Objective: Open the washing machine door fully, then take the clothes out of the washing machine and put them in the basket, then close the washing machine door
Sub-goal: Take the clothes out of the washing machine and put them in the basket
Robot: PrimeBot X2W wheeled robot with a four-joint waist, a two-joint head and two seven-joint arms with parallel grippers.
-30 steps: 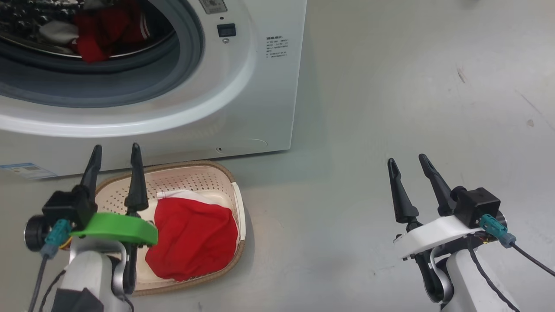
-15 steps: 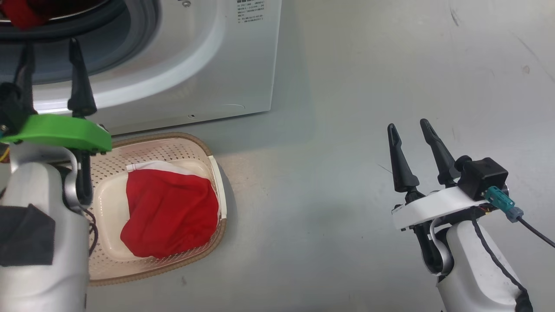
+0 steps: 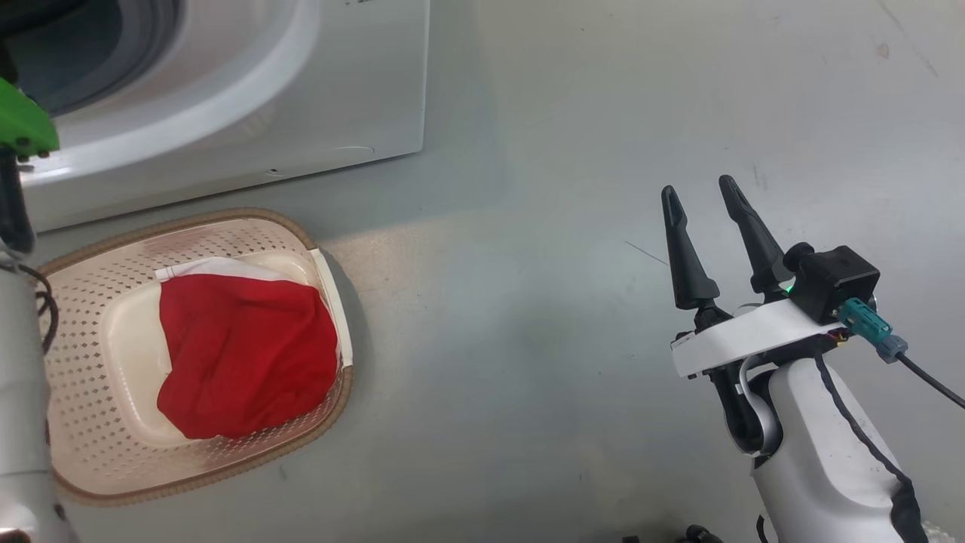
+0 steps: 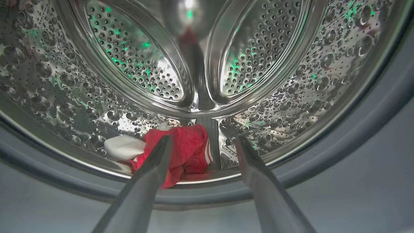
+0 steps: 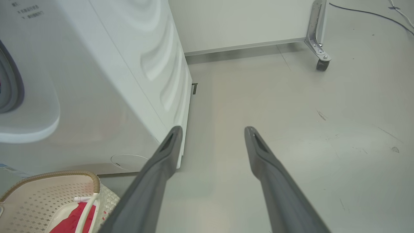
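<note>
Left gripper (image 4: pixel 203 138), jaws spread and empty, faces a bright red, white-trimmed garment (image 4: pixel 189 152) low in the perforated steel drum (image 4: pixel 258 58) of the white washing machine (image 3: pixel 301 113); right gripper (image 3: pixel 697 188), likewise spread, hovers right of the cream perforated basket (image 3: pixel 75 317) holding another red garment (image 3: pixel 241 354).

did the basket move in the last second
No. The basket keeps its place under the washing machine's lower front edge; the whole head view shifted, so the camera moved.
</note>
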